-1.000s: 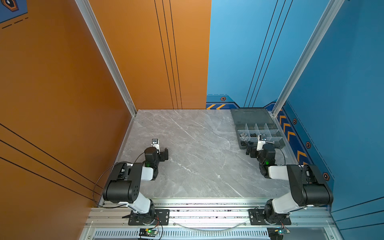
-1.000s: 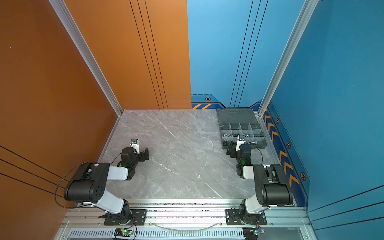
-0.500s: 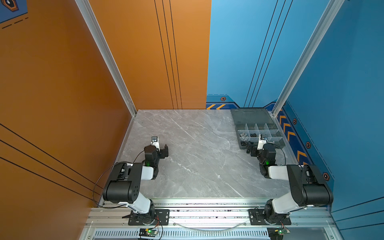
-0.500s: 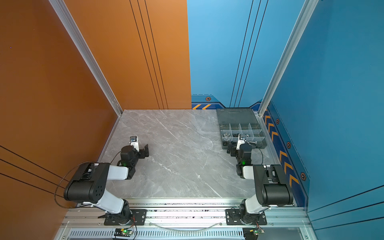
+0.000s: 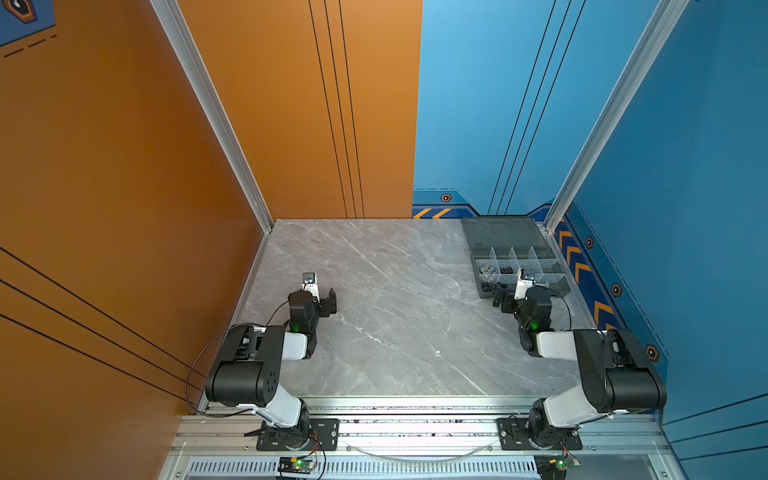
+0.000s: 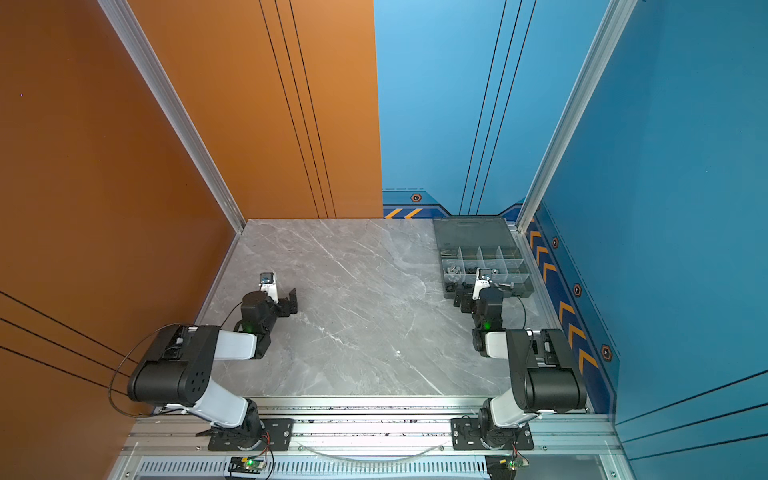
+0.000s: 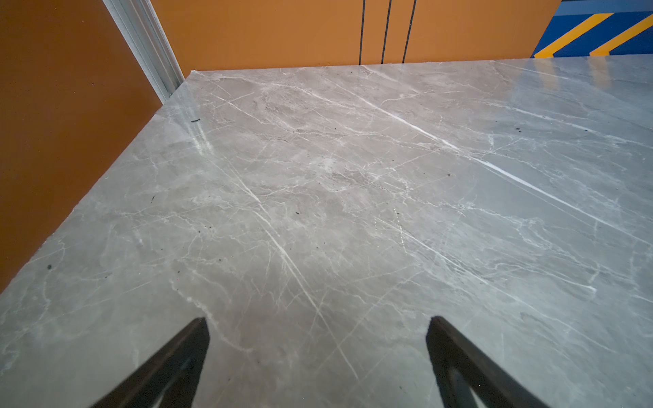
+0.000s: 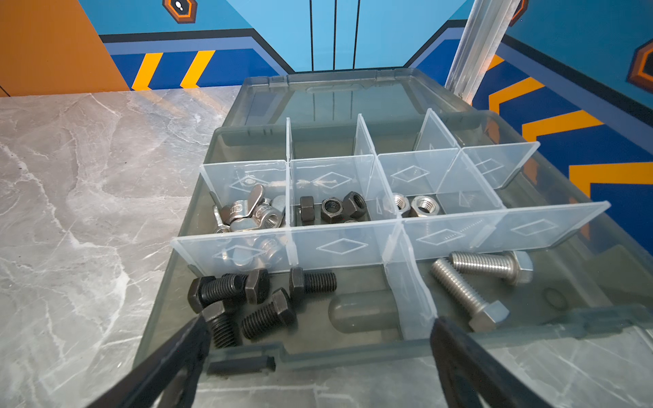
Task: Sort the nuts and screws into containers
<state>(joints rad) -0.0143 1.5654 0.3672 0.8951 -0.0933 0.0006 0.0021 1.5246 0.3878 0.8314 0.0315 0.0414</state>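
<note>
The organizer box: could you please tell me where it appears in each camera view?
In a top view: organizer box in the table's far right corner.
In a top view: same far right corner.
Left wrist: not in view.
Right wrist: fills the middle of the picture.
Shared landmark: yellow chevrons on the back wall.

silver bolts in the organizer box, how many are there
2. Both lie in the organizer box compartment next to the black bolts: one silver bolt along the divider, the other slanting toward the front wall. More may be hidden.
</note>
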